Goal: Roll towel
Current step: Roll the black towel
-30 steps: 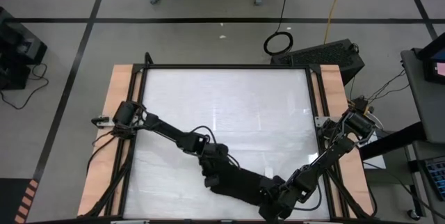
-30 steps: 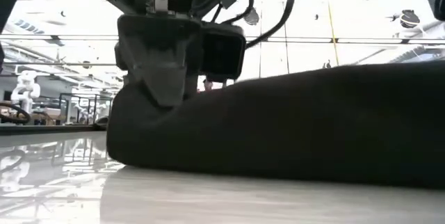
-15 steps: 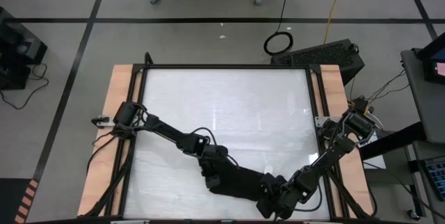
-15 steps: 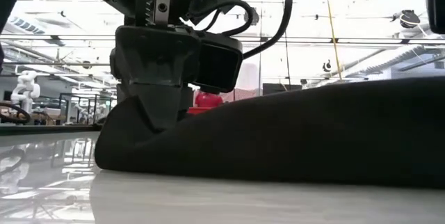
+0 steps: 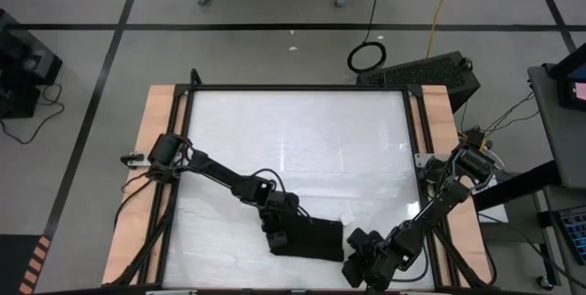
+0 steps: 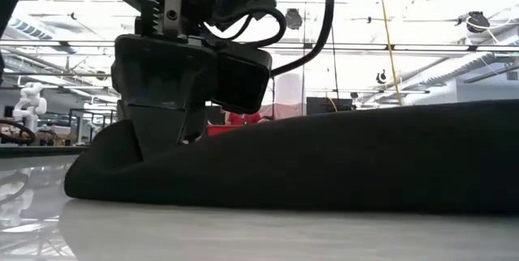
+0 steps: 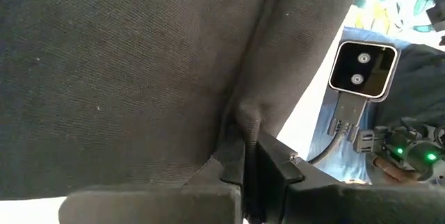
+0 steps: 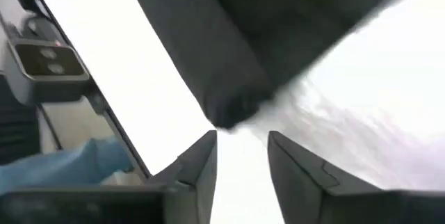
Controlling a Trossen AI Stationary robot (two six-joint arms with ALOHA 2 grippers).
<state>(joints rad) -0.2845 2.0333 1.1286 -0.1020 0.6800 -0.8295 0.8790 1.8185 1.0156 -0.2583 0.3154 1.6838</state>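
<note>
The black towel (image 5: 309, 238) lies as a short, thick bundle on the white table near its front edge. In the low view it is a long low mound (image 6: 324, 164). My left gripper (image 5: 275, 237) is shut on the towel's left end; it also shows in the low view (image 6: 162, 143) and in its wrist view (image 7: 245, 154). My right gripper (image 5: 359, 260) is open and empty, just off the towel's right end. Its wrist view (image 8: 242, 158) shows the towel's rounded end (image 8: 229, 106) just beyond the fingertips, with table showing between them. My left gripper pinches a raised fold of the towel (image 7: 240, 123) between its two fingers, at the bundle's left end. The fingers come from above, pointing down (image 6: 158, 123). The towel lies slack on the table, pulled up a little at the fingers.
The white tabletop (image 5: 293, 148) lies bare over its far half. Wooden strips (image 5: 156, 148) and a black frame run along both sides. The low view's camera (image 7: 361, 71) shows close by in the left wrist view.
The towel's right end has come away from my right gripper. The towel, a long strip reaching my right gripper before, is now a shorter bundle by my left gripper. My left gripper has shifted a little toward the table's left edge with its end.
</note>
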